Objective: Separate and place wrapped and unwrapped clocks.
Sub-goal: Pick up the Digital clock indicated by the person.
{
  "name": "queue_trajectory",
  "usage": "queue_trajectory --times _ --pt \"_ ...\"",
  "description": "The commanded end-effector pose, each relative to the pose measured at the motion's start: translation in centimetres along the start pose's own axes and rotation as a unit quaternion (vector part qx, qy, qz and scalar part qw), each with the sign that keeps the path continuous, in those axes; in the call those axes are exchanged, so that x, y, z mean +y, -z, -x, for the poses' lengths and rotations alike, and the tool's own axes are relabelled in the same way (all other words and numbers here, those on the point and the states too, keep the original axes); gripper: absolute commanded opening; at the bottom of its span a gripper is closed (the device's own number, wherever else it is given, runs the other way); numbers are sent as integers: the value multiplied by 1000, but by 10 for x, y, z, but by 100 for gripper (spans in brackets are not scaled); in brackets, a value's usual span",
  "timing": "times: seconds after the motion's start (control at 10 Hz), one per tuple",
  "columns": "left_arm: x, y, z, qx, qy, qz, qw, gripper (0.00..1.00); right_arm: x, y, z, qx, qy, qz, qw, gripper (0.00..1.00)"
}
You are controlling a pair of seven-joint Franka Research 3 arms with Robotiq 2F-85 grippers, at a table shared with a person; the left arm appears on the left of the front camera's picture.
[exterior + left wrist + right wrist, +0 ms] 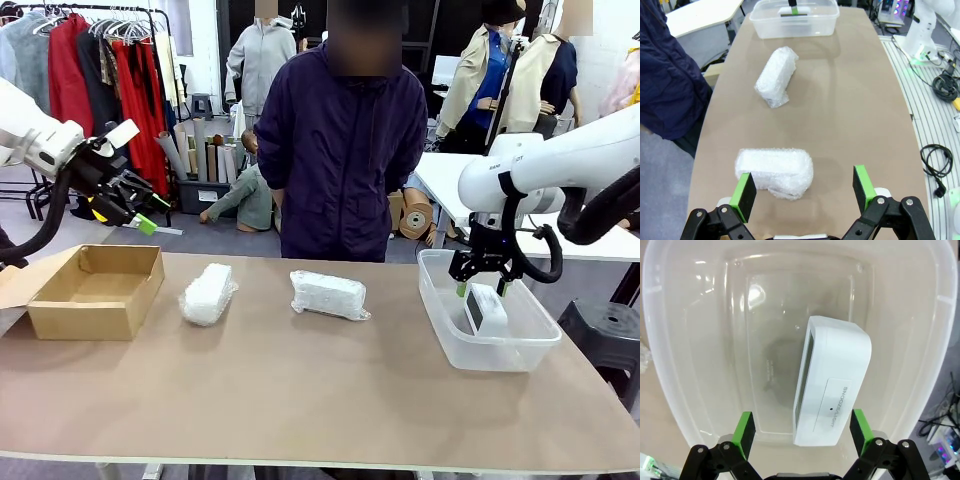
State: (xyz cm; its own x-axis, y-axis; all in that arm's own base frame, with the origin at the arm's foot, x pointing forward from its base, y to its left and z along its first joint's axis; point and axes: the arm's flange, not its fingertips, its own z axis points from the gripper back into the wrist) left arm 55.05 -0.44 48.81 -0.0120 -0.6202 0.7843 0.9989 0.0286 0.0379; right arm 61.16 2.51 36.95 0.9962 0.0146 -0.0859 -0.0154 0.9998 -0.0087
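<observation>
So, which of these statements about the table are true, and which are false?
1. The bare clock lies inside the clear tub. True.
2. Two wrapped clocks lie on the table, between the cardboard box and the tub. True.
3. The right gripper is shut on the bare clock. False: it hangs open above it.
4. The left gripper holds a wrapped clock. False: it is open and holds nothing.
</observation>
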Motion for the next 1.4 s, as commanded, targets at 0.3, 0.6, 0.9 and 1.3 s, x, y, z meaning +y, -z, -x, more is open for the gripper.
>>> queue_trajectory --times 0.3,0.6,0.9,1.3 --pt "0 0 -1 -2 2 0 1000 100 -3 8 -4 6 5 -3 1000 100" --pt "0 0 -1 -2 2 0 1000 100 -4 -27 9 3 -183 5 983 100" --pt "0 0 -1 -2 2 0 1000 100 20 -76 40 7 -358 3 934 100" --pt "0 0 -1 -2 2 0 1000 100 30 -140 66 -50 -594 -81 799 100"
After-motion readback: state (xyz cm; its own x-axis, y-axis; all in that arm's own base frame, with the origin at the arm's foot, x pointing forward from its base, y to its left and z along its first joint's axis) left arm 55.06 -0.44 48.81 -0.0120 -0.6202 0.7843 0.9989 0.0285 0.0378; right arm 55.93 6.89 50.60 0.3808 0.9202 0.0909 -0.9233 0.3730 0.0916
